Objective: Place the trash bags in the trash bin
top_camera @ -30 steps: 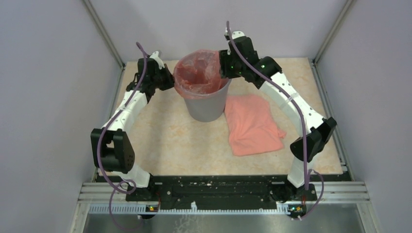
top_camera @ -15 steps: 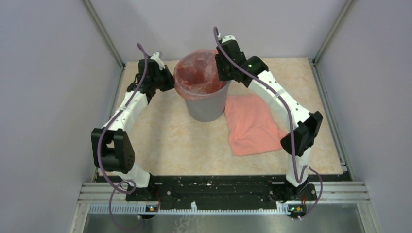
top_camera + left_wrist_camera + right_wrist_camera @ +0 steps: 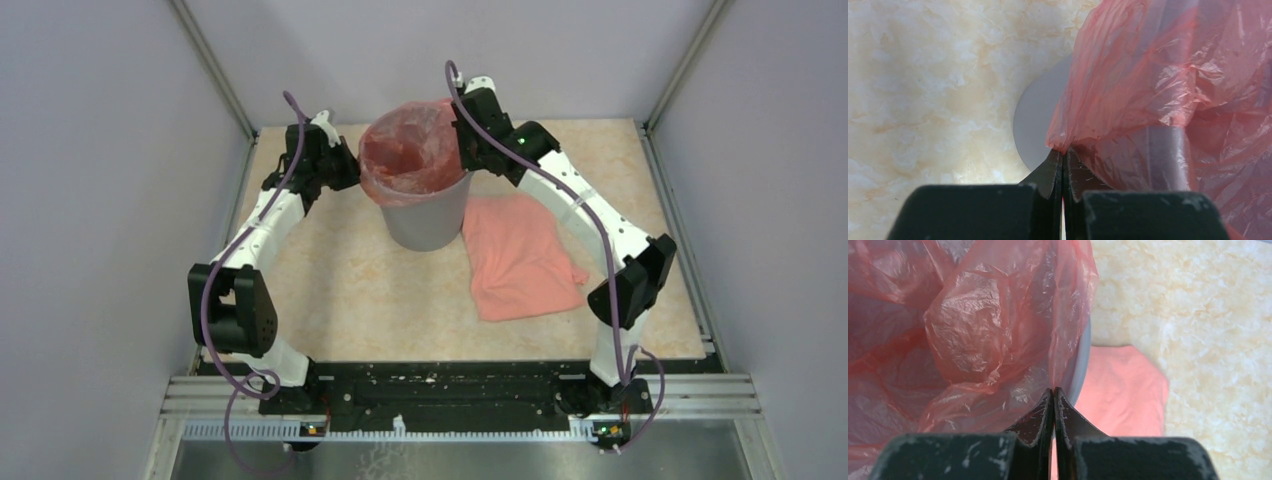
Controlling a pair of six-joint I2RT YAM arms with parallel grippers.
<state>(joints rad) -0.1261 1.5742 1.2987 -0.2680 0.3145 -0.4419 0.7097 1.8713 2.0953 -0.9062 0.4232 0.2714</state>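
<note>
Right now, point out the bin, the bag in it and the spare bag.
bin (image 3: 425, 222): top view, grey front wall.
bag in bin (image 3: 408, 152): top view, film inside the mouth.
spare bag (image 3: 520, 258): top view, middle of the flat sheet.

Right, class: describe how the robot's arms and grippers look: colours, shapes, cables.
The left arm and right arm have white links and black joints, each trailing a purple cable. The left gripper and right gripper have black, tapered, scuffed fingers. A green light glows near the right wrist.
</note>
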